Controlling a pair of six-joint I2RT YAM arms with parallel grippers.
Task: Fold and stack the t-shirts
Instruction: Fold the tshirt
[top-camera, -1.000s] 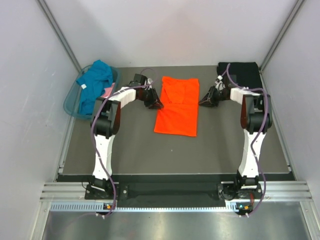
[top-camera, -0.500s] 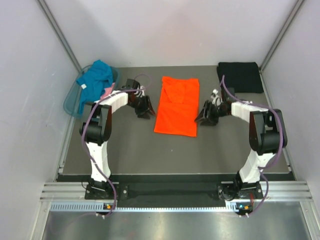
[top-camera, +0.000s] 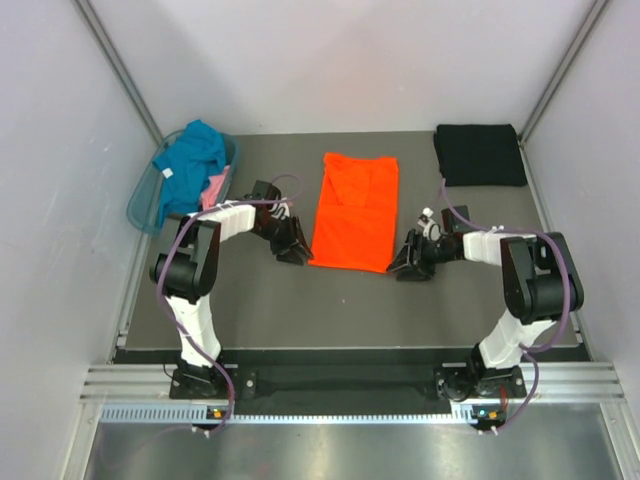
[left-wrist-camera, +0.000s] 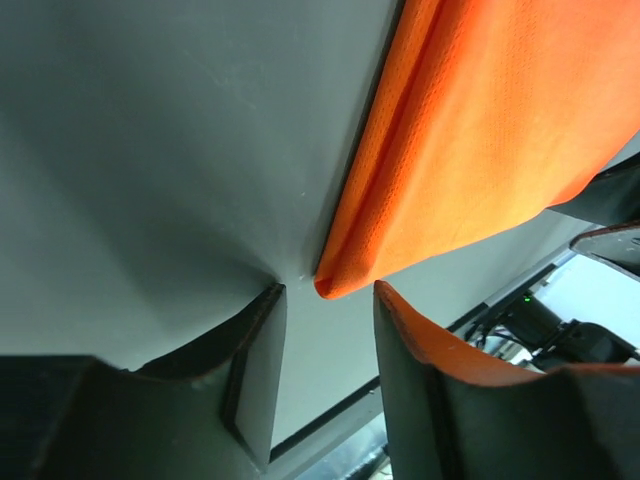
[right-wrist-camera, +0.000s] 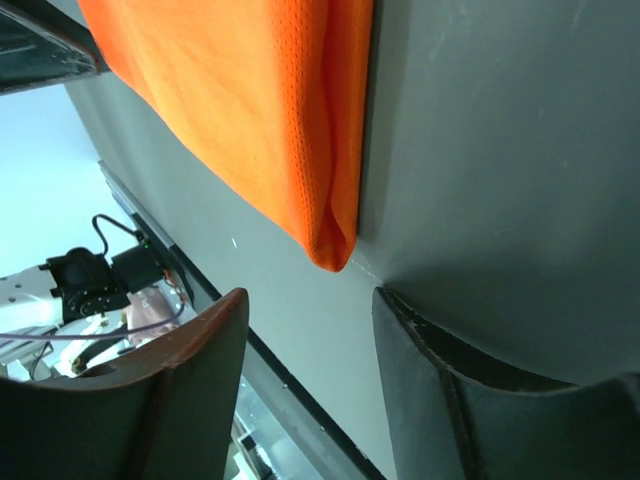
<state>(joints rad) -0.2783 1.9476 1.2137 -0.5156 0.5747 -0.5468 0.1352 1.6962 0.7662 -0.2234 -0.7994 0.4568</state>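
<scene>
An orange t-shirt lies flat mid-table as a long strip folded lengthwise. My left gripper sits low at its near left corner, open, and that corner of the orange t-shirt lies just ahead of the left gripper. My right gripper is open at the near right corner. In the right wrist view the orange t-shirt ends just short of the right gripper. Neither gripper holds cloth. A folded black t-shirt lies at the far right.
A translucent blue-green basket stands at the far left with a teal t-shirt and a pink one draped in it. Grey walls close in both sides and the back.
Both grippers slid along the orange t-shirt's long sides toward the near edge, reaching its near corners, and their jaws opened wider.
</scene>
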